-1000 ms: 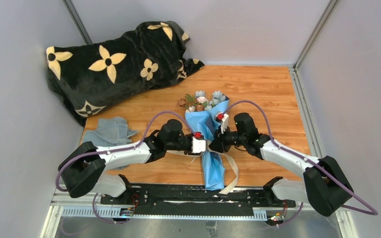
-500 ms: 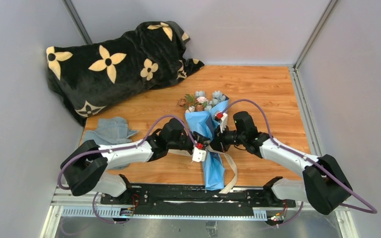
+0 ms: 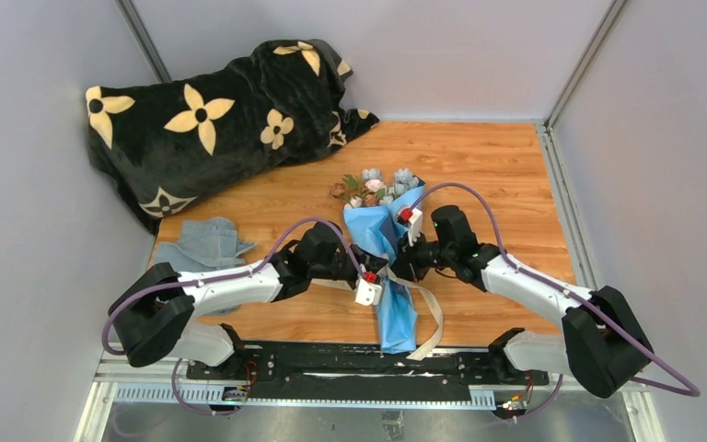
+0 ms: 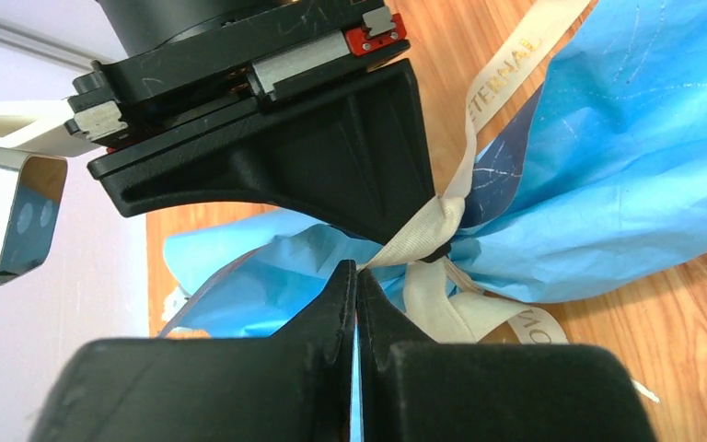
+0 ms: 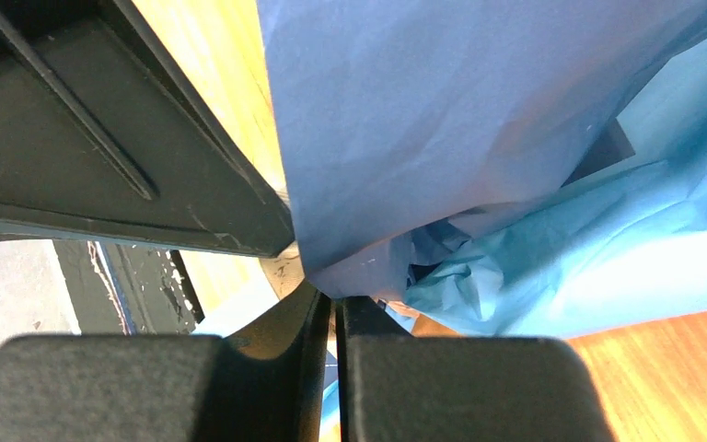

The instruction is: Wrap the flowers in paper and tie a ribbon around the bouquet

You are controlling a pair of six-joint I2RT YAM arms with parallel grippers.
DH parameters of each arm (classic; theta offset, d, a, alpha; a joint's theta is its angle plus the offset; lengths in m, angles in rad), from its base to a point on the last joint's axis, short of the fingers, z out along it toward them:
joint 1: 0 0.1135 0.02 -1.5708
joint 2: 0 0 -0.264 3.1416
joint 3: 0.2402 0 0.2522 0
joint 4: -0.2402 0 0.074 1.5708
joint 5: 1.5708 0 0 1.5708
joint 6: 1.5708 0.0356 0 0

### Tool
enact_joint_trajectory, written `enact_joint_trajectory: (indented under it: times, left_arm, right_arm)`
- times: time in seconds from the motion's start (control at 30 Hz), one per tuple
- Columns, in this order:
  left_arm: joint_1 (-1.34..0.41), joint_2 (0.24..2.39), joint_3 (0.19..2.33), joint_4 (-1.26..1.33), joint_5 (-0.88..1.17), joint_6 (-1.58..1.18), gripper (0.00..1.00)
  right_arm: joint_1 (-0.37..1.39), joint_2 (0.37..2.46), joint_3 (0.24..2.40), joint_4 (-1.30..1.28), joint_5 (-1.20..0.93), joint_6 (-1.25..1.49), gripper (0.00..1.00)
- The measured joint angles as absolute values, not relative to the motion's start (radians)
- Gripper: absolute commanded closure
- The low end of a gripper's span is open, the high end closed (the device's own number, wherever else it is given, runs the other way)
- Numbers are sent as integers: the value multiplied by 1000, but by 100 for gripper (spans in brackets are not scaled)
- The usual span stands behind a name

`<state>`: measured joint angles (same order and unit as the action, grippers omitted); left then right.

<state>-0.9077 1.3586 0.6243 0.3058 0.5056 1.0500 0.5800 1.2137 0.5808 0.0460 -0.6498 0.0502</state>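
The bouquet lies mid-table: the flowers (image 3: 375, 189) point away from me and the light-blue paper (image 3: 379, 230) is pinched in at a waist, its tail (image 3: 396, 318) toward me. The beige ribbon (image 4: 428, 226) is bunched around that waist, and loose loops (image 3: 434, 313) trail to the right. My left gripper (image 4: 357, 269) (image 3: 384, 267) is shut on a ribbon strand just left of the waist. My right gripper (image 5: 334, 299) (image 3: 399, 268) is shut at the waist from the right; in the left wrist view its finger (image 4: 350, 157) pinches the ribbon. Paper (image 5: 442, 120) fills the right wrist view.
A black blanket (image 3: 212, 110) with cream flower prints is heaped at the back left. A grey-blue cloth (image 3: 204, 244) lies by the left arm. Grey walls enclose the wooden table (image 3: 497, 166), and a black rail (image 3: 331, 361) runs along its near edge.
My left gripper was open and has closed on the ribbon, after turning a little at the waist. The right gripper has pinched tighter. The bouquet stays put.
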Motion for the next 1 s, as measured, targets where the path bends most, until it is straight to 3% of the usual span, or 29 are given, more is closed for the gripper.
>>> enact_joint_trajectory:
  times: [0.17, 0.53, 0.63, 0.77, 0.83, 1.0]
  left_arm:
    - [-908, 1345, 624, 257, 509, 1051, 100]
    - [-908, 1339, 624, 97, 550, 1104, 100]
    - [-908, 1334, 624, 72, 553, 1113, 71]
    - [-910, 1309, 625, 40, 513, 1095, 49]
    - [-904, 1286, 625, 18, 476, 1069, 32]
    - [-855, 1243, 625, -9, 382, 965, 24]
  right_arm:
    - [580, 1223, 601, 35, -626, 52, 100]
    - [580, 1080, 606, 29, -527, 81, 100]
    - [580, 1069, 602, 29, -505, 92, 100]
    - [580, 1072, 597, 28, -488, 98, 100]
    - [580, 1072, 597, 28, -485, 99, 100]
    - [580, 1078, 597, 28, -485, 99, 100]
